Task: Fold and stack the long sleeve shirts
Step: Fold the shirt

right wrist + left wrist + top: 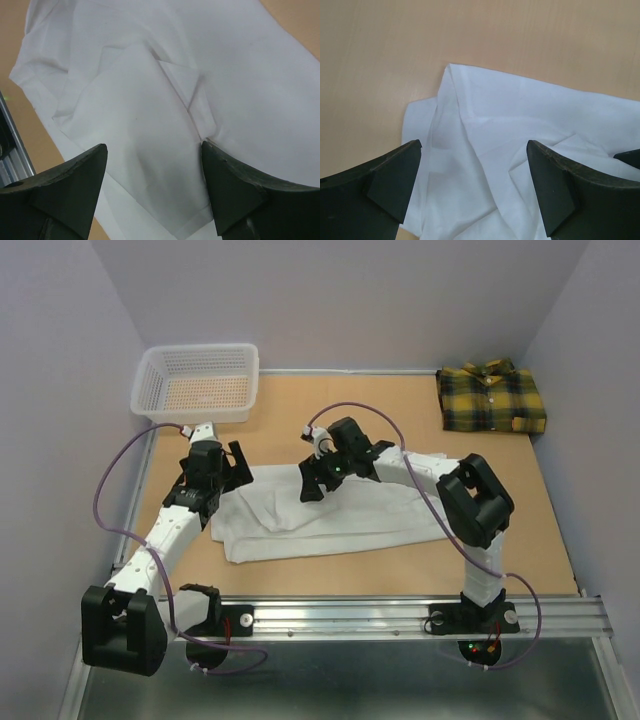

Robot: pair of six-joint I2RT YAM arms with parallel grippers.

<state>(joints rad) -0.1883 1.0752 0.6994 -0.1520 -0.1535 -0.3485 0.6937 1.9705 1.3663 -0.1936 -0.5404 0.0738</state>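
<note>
Nearest, an aluminium rail (pixel 380 615) marks the front edge of the wooden table (pixel 545 510).

Just beyond it, the white shirt (pixel 330 520) lies flat on the table as a wide band running left to right in the near-centre. It is loosely folded over itself, with soft creases gathered at its left end and a longer, smoother run to the right.

The left gripper (pixel 474 149) is over the left end of the white shirt. Its jaws are spread wide with nothing between them. In the left wrist view a folded corner of the cloth points away towards bare table.

The right gripper (pixel 154 146) is over the far middle edge of the same garment. It too is spread wide and grips nothing. In the right wrist view a doubled layer with a small triangular flap shows between the two fingers. Whether the right pair of fingertips actually touches the fabric cannot be settled from these views.

Further back, a white mesh basket (pixel 190 412) stands at the far left corner, beyond the left gripper and apart from the white shirt.

Farthest, the plaid shirt (pixel 492 398), yellow and dark green, rests neatly folded with its collar uppermost at the far right corner. It is well apart from both the white shirt and the basket.
</note>
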